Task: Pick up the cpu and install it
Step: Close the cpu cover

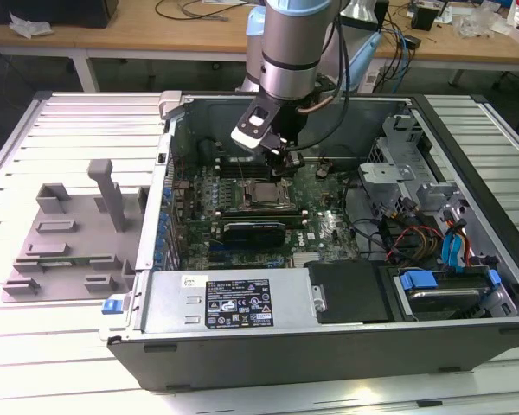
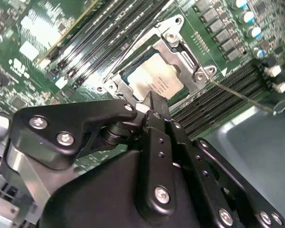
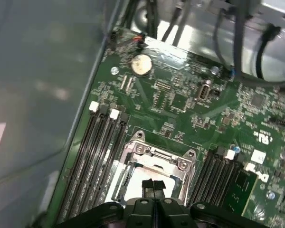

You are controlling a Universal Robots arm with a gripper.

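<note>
The cpu (image 2: pixel 154 80), a silvery-white square plate, lies flat inside the metal-framed socket (image 2: pixel 180 45) on the green motherboard. In the exterior view the cpu (image 1: pixel 264 192) sits near the middle of the open computer case. My gripper (image 1: pixel 281 164) hangs just above the socket's far side, a little clear of the board. Its black fingers are pressed together with nothing between them in both wrist views, and the gripper (image 3: pixel 153 187) tips point down at the cpu (image 3: pixel 130 179). The gripper (image 2: pixel 151 102) body hides part of the cpu in both wrist views.
Memory slots (image 3: pixel 102 152) flank the socket on both sides. A long black heatsink block (image 1: pixel 255 232) lies in front of the socket. The case wall (image 1: pixel 166 173), drive cage (image 1: pixel 406 147) and cables (image 1: pixel 415 238) ring the board. A grey fixture tray (image 1: pixel 69 233) lies outside the case, toward the exterior view's left.
</note>
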